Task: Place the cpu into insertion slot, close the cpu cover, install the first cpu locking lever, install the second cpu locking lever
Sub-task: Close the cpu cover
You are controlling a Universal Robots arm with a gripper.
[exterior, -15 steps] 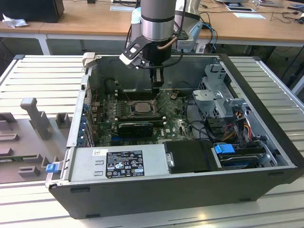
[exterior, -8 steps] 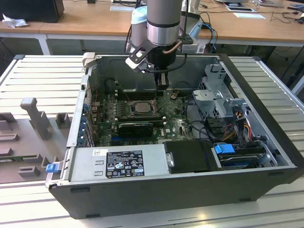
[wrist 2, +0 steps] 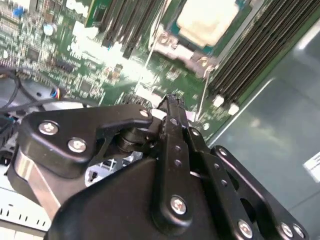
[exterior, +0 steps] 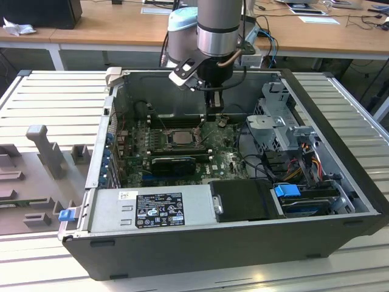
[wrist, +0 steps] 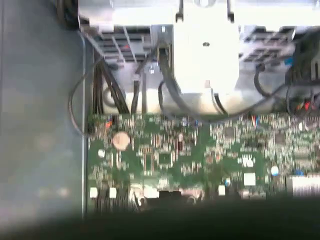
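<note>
The computer case (exterior: 243, 249) stands on the tabletop (exterior: 55, 91). Inside it, the cpu (exterior: 180, 137) lies in the insertion slot (exterior: 196, 141) on the motherboard (exterior: 226, 159). The gripper (exterior: 214, 115) hangs just beside the slot, toward the exterior view's right. The power supply (exterior: 152, 210) lies in front of the slot. The drive cage (exterior: 273, 121) stands well apart from the slot, on the exterior view's right.

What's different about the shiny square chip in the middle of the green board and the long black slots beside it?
The chip is pale silver and square; the slots are black, long and narrow. The chip is one piece framed by metal; the slots are several, lying parallel, with white clips at their ends. Both sit on the green board.
</note>
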